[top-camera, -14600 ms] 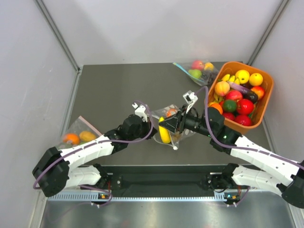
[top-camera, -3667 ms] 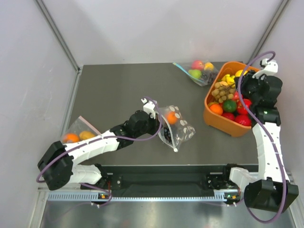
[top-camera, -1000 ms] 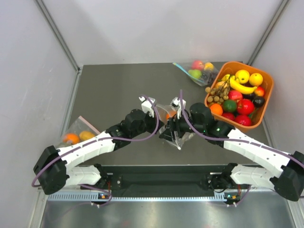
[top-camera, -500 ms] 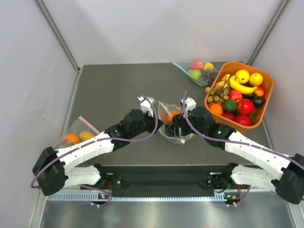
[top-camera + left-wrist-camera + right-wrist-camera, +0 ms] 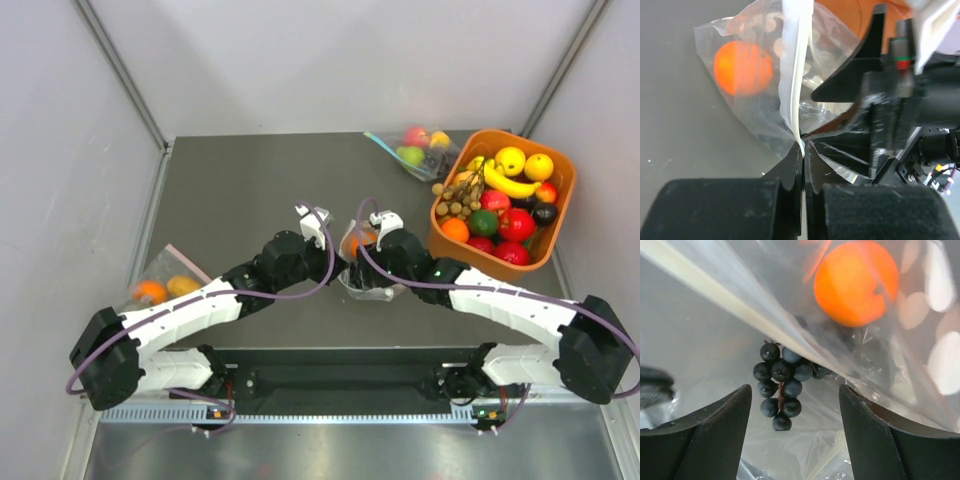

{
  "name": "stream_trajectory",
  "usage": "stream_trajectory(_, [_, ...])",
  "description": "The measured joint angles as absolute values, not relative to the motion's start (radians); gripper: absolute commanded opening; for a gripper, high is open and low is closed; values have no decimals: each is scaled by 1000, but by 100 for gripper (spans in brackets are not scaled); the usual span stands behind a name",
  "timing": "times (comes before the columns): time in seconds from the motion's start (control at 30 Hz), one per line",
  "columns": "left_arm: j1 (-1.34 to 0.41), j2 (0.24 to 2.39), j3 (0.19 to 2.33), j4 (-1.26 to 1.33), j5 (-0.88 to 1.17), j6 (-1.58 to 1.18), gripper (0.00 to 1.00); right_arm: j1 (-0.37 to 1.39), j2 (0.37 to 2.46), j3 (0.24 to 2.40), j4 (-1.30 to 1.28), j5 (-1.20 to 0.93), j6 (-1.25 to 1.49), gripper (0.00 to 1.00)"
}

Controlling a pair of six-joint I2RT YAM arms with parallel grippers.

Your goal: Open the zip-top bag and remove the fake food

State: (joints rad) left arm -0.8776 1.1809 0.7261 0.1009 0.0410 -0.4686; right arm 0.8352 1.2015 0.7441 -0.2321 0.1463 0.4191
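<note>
- The small clear soft plastic zip-top bag (image 5: 362, 288), printed with white polka dots, lies about mid-desk, a little toward the near edge, between the two grippers.
- The left gripper (image 5: 803, 152) has its fingers pressed together on the bag's white zip strip (image 5: 792, 75). It pinches one lip of the mouth and holds it raised off the desk.
- The right gripper (image 5: 792, 396) has its fingers apart and grips nothing. Its wrist view looks straight at the bag's contents from close by.
- Two pieces of fake food are in the bag: a round orange plastic ball (image 5: 856, 282) and a bunch of small dark berries (image 5: 779, 385). The berries sit in line with the gap between the spread fingers, and the ball lies on the other side of the zip strip.
- A yellow toy banana (image 5: 512, 186) and a tan berry bunch (image 5: 452, 195) rest in the orange plastic tub (image 5: 562, 220) at the far right corner, so the emptying looks partly done.
- It cannot be told whether the right fingers are already inside the mouth or have a layer of film in front of them.
- The step in hand is probably reaching in for the dark berries.
- To do this well, the left pinch should hold firm and high so the mouth gapes.
- The right fingers should enter on the open side of the zip strip and close on the bunch itself, with no fold of plastic caught between them.
- The pull should run back out along the mouth; lifting through the film would likely drag the whole bag.
</note>
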Motion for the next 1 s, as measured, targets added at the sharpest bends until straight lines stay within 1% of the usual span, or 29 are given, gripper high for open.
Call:
stream_trajectory(0.5, [-872,1185,717,105,89,-462,0,875,1379,744,-122,162,438,61])
stream_trajectory(0.57, [-870,1185,712,104,88,-461,0,875,1392,744,-107,160,434,58])
stream_trajectory(0.67, [-869,1185,707,107,95,-463,0,875,1398,730,-74,160,418,49])
stream_trajectory(0.7, [-870,1185,706,112,99,-463,0,876,1399,723,-64,159,412,44])
stream_trajectory(0.8, [-872,1185,705,121,105,-462,0,876,1402,706,-38,158,400,37])
stream_trajectory(1.0, [-872,1185,704,120,80,-461,0,876,1378,704,-52,174,380,31])
